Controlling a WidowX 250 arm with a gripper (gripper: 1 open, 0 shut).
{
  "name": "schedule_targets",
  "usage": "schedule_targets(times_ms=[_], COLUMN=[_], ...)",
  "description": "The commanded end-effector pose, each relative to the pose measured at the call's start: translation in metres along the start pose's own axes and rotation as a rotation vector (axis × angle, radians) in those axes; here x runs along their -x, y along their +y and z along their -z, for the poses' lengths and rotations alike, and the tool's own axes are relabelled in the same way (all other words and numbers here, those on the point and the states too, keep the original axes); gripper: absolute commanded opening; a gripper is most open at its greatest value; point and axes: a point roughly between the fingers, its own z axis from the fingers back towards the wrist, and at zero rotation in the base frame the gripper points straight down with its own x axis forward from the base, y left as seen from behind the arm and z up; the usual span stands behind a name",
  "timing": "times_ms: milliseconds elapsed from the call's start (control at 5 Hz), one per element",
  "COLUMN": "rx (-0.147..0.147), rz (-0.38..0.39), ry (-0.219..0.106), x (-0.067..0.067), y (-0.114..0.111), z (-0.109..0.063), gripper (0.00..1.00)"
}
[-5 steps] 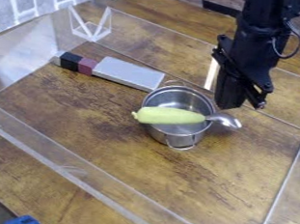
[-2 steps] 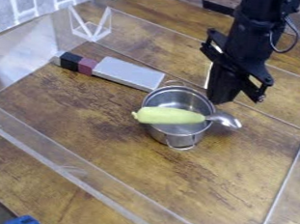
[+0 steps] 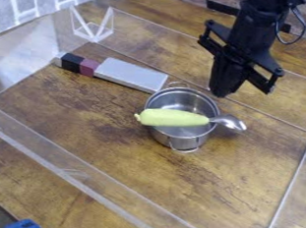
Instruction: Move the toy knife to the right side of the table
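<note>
A pot (image 3: 183,123) stands near the middle of the surface (image 3: 76,130), inside low walls (image 3: 60,164) that ring the work area. A corn cob (image 3: 172,118) lies across the pot's rim, and a metal spoon (image 3: 229,122) juts out to its right, just past the cob's tip. The toy knife (image 3: 116,71) lies flat on the surface to the left of the pot and slightly behind it, nearly touching it, its handle end pointing away from the pot. The claw (image 3: 222,89) hangs pointing down behind the pot and to its right, above the spoon, clear of the surface.
</note>
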Motion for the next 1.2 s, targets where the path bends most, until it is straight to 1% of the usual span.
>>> schedule_targets(times_ms=[0, 200, 400, 600, 800, 1000], rx=[-0.010, -0.025, -0.059, -0.084, -0.111, -0.136], rz=[-0.038, -0.064, -0.170, -0.262, -0.335, -0.369], ry=[-0.116, -0.124, -0.136, -0.142, -0.148, -0.176], x=[-0.001, 0.005, 0.014, 0.021, 0.034, 0.042], y=[0.012, 0.018, 0.017, 0.018, 0.010, 0.019], z=[-0.050, -0.063, -0.059, -0.060, -0.051, -0.058], gripper=[0.00, 0.00, 0.00, 0.00, 0.00, 0.00])
